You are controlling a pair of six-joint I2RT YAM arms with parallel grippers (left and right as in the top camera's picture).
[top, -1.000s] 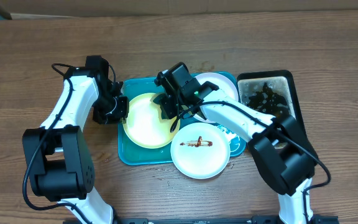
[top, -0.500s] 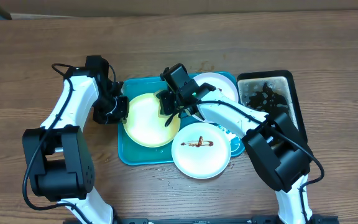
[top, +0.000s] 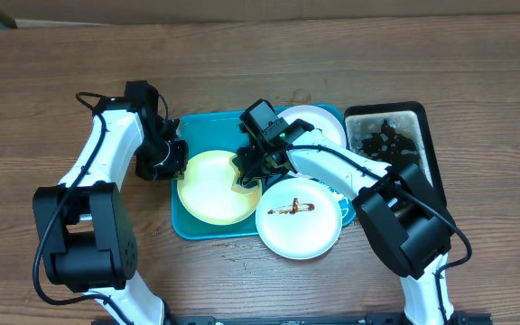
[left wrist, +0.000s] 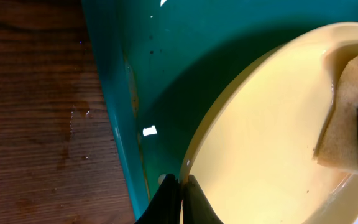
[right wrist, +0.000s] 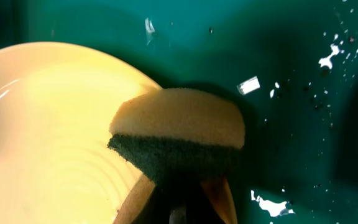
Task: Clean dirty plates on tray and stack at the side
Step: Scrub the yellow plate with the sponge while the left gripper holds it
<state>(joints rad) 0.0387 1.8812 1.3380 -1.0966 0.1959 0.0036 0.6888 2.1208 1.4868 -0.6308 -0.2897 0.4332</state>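
The pale yellow plate [top: 208, 191] lies on the left half of the teal tray [top: 208, 125]. My left gripper [top: 177, 155] is shut on its left rim, with the fingers pinching the plate edge [left wrist: 194, 155] in the left wrist view. My right gripper [top: 247, 171] is shut on a yellow and green sponge [right wrist: 179, 134], which presses on the plate's right edge [right wrist: 48, 124]. A white plate [top: 301, 221] with a brown sauce smear overhangs the tray's front right. A second white plate [top: 321, 122] sits at the back right, partly hidden by the right arm.
A black-rimmed basin [top: 427, 135] of dirty water with dark scraps stands right of the tray. Water drops and white flecks lie on the tray floor [right wrist: 291, 56]. Bare wooden table [top: 52, 108] surrounds the tray, with wet spots by its left rim [left wrist: 73, 118].
My right gripper has dragged the sponge toward the front across the yellow plate to its right edge. The yellow plate has slid frontward and the smeared white plate has shifted slightly right. The left grip is unchanged.
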